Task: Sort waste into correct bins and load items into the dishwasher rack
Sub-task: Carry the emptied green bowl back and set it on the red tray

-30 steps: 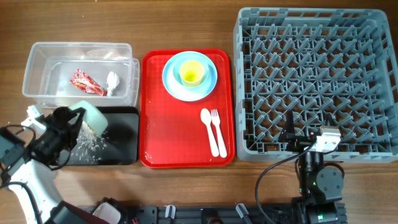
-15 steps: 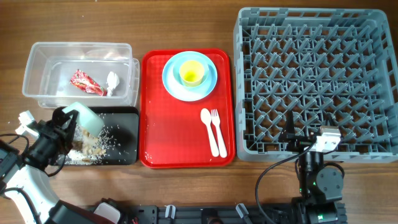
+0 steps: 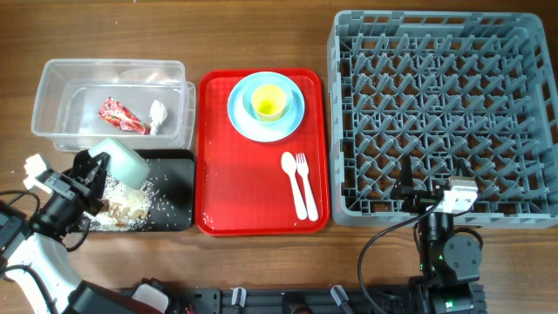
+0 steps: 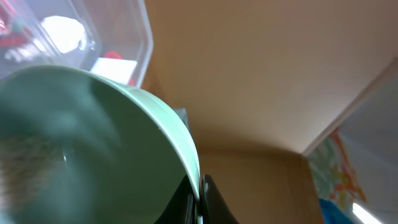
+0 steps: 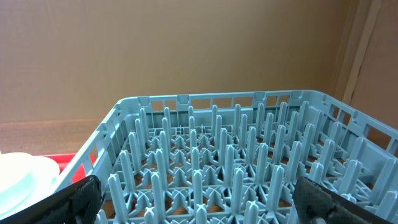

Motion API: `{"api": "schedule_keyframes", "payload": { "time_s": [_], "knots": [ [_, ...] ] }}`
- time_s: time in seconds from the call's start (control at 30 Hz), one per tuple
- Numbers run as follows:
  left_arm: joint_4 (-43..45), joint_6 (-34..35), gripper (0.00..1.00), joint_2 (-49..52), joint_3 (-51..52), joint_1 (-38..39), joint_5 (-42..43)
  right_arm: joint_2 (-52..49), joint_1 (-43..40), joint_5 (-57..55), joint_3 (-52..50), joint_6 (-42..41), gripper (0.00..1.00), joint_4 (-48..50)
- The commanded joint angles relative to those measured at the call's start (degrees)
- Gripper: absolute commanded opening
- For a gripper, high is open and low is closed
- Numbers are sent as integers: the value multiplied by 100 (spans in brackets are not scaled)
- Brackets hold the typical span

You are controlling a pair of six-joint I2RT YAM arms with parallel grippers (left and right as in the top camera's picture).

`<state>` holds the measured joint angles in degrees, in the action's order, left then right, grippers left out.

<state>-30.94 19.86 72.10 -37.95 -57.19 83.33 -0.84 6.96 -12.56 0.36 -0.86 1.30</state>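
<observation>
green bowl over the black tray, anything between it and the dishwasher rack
Yes: the red tray lies between the pale-green bowl in the left end effector and the dishwasher rack, carrying the yellow cup, spoon and fork. All sit low.

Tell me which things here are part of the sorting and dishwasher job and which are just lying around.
Job: green bowl, rice scraps, black tray, clear tub, wrapper, tissue, plate, cup, spoon, fork, rack.
Lying about: red serving tray.

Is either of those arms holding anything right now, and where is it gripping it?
The left gripper holds the pale-green bowl by its rim, tipped over the black tray. The right gripper holds nothing.
</observation>
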Motion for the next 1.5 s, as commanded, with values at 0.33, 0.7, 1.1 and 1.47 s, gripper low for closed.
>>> {"api": "schedule_keyframes", "payload": {
  "time_s": [0.33,0.7,1.1,1.47],
  "knots": [
    [201,-105,4,-9,24,-306,599,26,24,-96,-7,-68,100,31],
    [142,-164,6,-11,24,-308,590,26,24,-96,-7,-66,100,33],
    [94,787,4,-931,-433,1290,-1342,26,24,-96,-7,-66,100,33],
    [-118,1368,4,-1504,-702,6148,-6360,26,24,-96,-7,-68,100,31]
  ]
}}
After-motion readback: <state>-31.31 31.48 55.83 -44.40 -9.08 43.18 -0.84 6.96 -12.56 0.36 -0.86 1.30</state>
